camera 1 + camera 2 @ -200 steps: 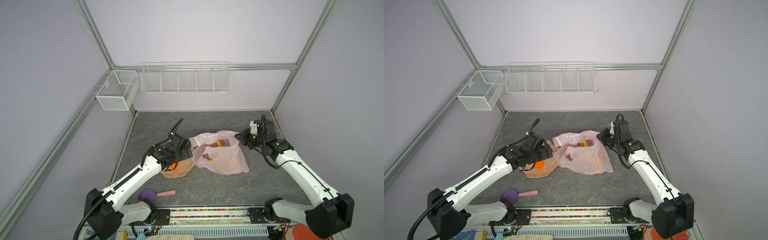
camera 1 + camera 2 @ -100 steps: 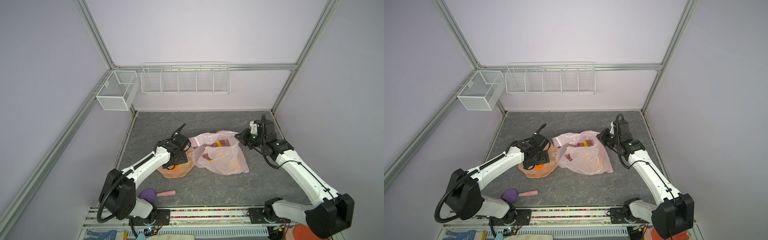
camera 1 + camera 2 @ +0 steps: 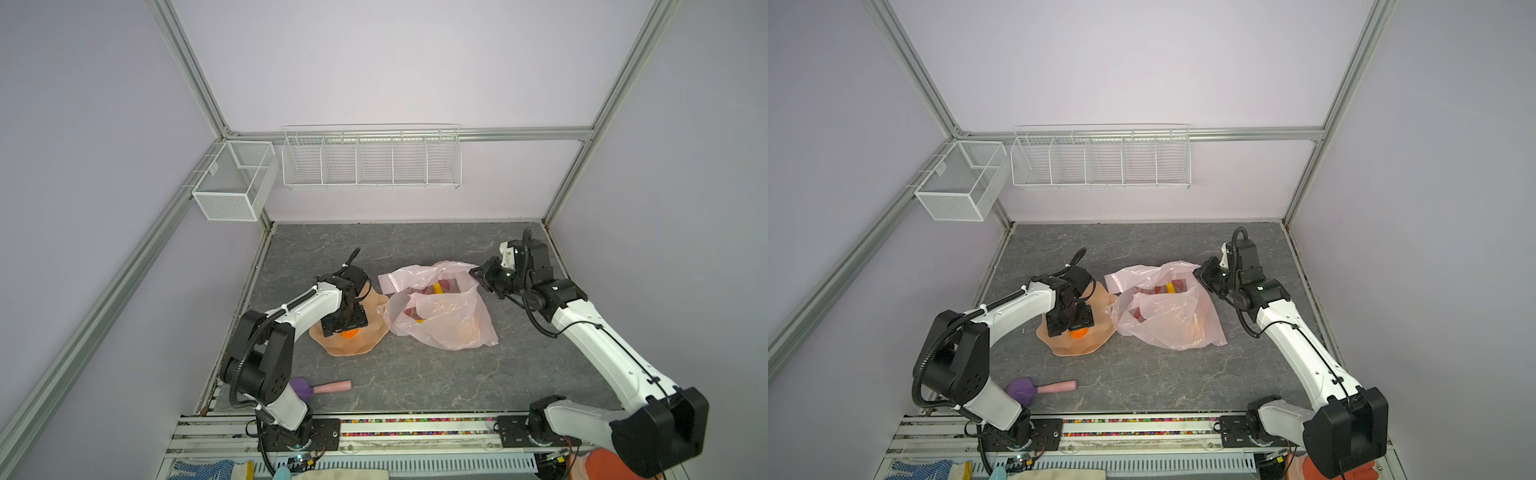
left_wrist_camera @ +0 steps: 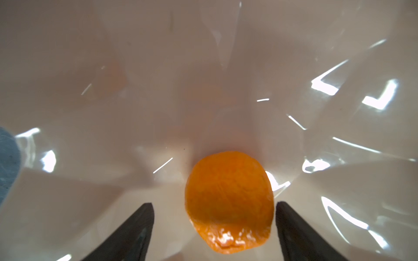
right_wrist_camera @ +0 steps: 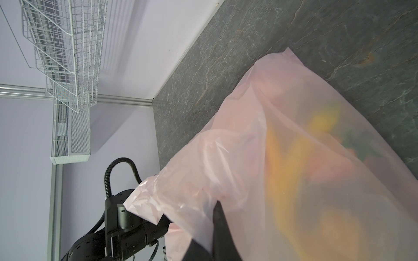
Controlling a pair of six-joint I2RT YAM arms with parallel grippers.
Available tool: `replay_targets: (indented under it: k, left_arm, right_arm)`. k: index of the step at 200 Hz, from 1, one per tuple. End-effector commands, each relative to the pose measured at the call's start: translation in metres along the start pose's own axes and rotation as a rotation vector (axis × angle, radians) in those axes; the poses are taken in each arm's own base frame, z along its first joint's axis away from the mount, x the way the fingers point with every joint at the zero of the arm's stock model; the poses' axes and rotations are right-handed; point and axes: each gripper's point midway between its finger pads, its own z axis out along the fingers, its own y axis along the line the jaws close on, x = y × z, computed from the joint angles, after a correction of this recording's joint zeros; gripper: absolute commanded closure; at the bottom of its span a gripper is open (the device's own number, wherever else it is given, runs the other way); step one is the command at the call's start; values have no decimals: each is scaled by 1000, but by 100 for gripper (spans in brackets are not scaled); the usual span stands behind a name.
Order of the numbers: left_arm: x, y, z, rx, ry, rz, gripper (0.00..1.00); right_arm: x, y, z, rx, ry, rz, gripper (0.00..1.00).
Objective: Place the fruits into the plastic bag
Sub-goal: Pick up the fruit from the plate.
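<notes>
Grey tabletop (image 3: 415, 382) bears the plastic bag (image 3: 449, 320), its rim pinched by the right gripper (image 3: 476, 273), seemingly to hold the mouth open, while just beside the bag the left gripper (image 4: 214, 204) stands spread around the orange (image 3: 1077, 333) in the peach dish (image 3: 353, 348).

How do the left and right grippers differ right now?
The left gripper is open, its jaws either side of the orange in the dish; the right gripper is shut on the rim of the bag. The left gripper points down into the dish; the right gripper reaches sideways at the bag. Both are black.
</notes>
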Motion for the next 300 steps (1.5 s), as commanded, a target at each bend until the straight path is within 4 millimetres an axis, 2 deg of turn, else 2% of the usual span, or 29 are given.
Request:
replay_targets:
  k: [1,39,81,112,149,182,239,262,300]
  left_arm:
    - [-3,-8,0,21,15,31,18]
    - [-3,-9,6,21,22,32,29]
    - [-4,-6,10,8,18,29,35]
    - [-5,-6,12,11,20,30,47]
    - [-10,-6,4,16,1,35,60]
    - [-20,-8,-17,42,-55,30,62]
    - [-46,-19,-80,178,-254,31,64]
    - [-51,-20,-102,236,-334,42,65]
    - [-51,-37,-133,394,-440,124,67]
  right_arm:
    - [-5,9,-10,-20,-20,-16,93]
    - [-5,8,-11,-15,-23,-16,94]
    - [-5,8,-11,-14,-24,-16,93]
    - [-4,7,-11,-14,-23,-16,93]
    - [-4,7,-12,-12,-26,-17,93]
    - [-5,7,-12,-12,-27,-19,93]
    - [-5,7,-11,-14,-25,-18,93]
    - [-5,7,-11,-14,-25,-18,93]
    - [-4,7,-11,-15,-24,-17,93]
